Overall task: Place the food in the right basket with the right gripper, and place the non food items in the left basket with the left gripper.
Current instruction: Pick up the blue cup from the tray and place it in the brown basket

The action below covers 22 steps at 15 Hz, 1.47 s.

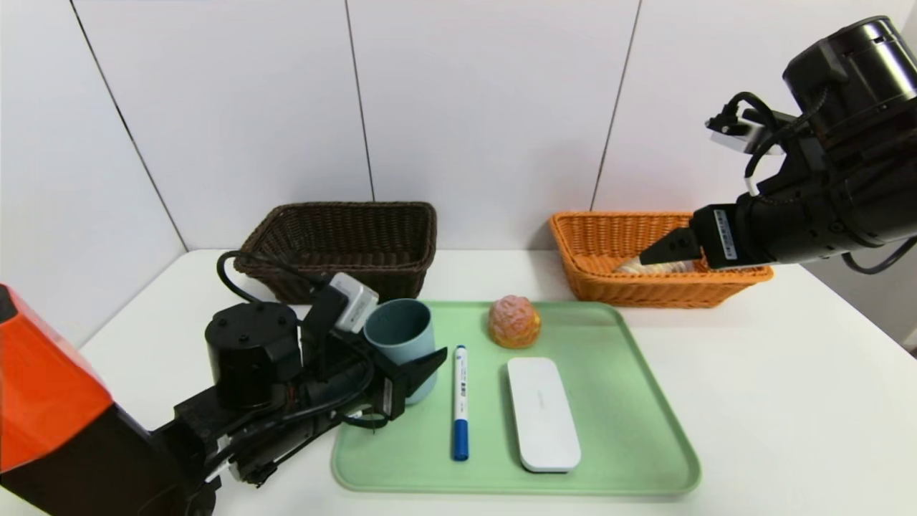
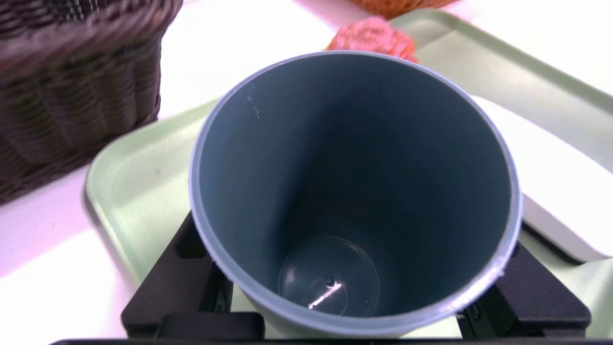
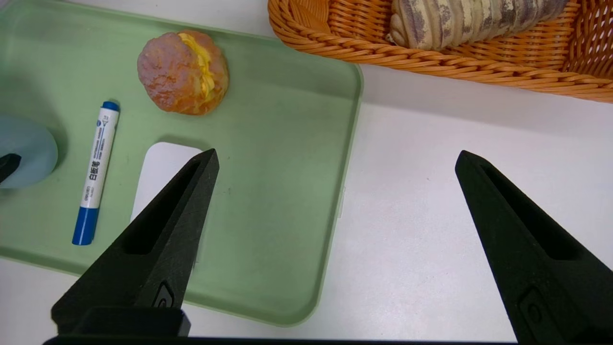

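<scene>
Gripping the grey-blue cup (image 1: 401, 344) near the tray's far-left corner, the left gripper (image 1: 412, 373) has one finger on each side of the cup, clasping it. Head view: cup stands upright on the green tray (image 1: 645, 444). Marker pen (image 1: 460, 411) lies just right of the cup, blue cap toward the tray's near edge. White oblong case (image 1: 543, 413) lies flat right of the pen, apart from it. Round bun (image 1: 514, 321) sits by the tray's far edge, past the pen & case. Dark brown basket (image 1: 344, 244) is on the desk beyond the tray's far-left corner; orange basket (image 1: 659, 287) beyond the far-right corner. Right gripper (image 1: 663, 251) hangs above the desk on the near side of the orange basket, w/ part of the bread loaf (image 1: 630, 265) showing inside.

Left wrist view: cup (image 2: 354, 167) fills most of the pic, mouth toward the cam, black fingers (image 2: 177, 292) pressed on both sides of it. Brown basket (image 2: 72, 96), bun (image 2: 371, 38), case (image 2: 560, 201) & tray (image 2: 139, 191) around it.

Right wrist view: right gripper (image 3: 335, 167) spread wide, nothing between the fingers, over bare desk (image 3: 407, 215) just off the tray's (image 3: 287, 191) right edge. Bun (image 3: 182, 72), pen (image 3: 96, 172), case (image 3: 163, 163) & cup (image 3: 26, 151) on the tray. Loaf (image 3: 469, 19) lies inside the orange basket (image 3: 431, 62).
</scene>
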### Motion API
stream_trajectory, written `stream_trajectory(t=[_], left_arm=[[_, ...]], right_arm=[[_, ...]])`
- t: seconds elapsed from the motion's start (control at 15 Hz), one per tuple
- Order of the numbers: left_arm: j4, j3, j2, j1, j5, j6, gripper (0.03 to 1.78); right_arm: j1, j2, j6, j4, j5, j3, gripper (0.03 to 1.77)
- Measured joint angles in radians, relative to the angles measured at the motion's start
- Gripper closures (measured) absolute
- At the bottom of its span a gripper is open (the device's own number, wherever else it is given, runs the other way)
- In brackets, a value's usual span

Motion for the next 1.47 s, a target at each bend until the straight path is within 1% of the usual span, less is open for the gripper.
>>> stream_trajectory(t=[0.07, 0.2, 0.4, 0.53, 0.6, 0.67, 0.73, 0.8, 0.87, 1.0, 1.2, 1.47], left_arm=[[0.048, -0.027, -0.032, -0.007, 0.011, -0.002, 0.64], [0.193, -0.125, -0.114, -0.017, 0.023, -0.012, 0.64], [0.497, -0.404, -0.238, -0.009, 0.053, -0.052, 0.64], [0.729, -0.613, -0.291, 0.033, 0.068, -0.077, 0.64], [0.833, -0.702, -0.304, 0.069, 0.073, -0.085, 0.64], [0.929, -0.779, -0.309, 0.123, 0.079, -0.091, 0.64], [0.994, -0.833, -0.302, 0.179, 0.081, -0.094, 0.64], [1.030, -0.871, -0.285, 0.230, 0.083, -0.095, 0.64], [1.041, -0.904, -0.260, 0.280, 0.083, -0.096, 0.64], [1.046, -0.932, -0.208, 0.347, 0.078, -0.098, 0.64], [1.045, -0.945, -0.128, 0.403, 0.076, -0.098, 0.64], [1.043, -0.954, -0.017, 0.427, 0.083, -0.112, 0.64]], right_arm=[[0.000, -0.001, 0.002, 0.000, 0.000, 0.004, 0.09], [0.000, -0.004, 0.006, 0.000, -0.003, 0.015, 0.09], [0.000, -0.005, 0.010, 0.000, -0.009, 0.018, 0.09], [0.000, -0.005, 0.009, 0.000, -0.009, 0.016, 0.09], [0.000, -0.005, 0.010, 0.000, -0.009, 0.016, 0.09], [-0.001, -0.006, 0.011, 0.000, -0.010, 0.016, 0.09], [-0.001, -0.006, 0.011, 0.000, -0.014, 0.016, 0.09], [-0.002, -0.005, 0.011, 0.000, -0.022, 0.016, 0.09], [-0.003, -0.005, 0.011, 0.000, -0.030, 0.016, 0.09], [-0.008, -0.003, 0.010, -0.001, -0.033, 0.016, 0.09], [-0.012, -0.001, 0.010, 0.000, -0.034, 0.016, 0.09], [-0.023, 0.003, 0.011, -0.001, -0.033, 0.018, 0.09]])
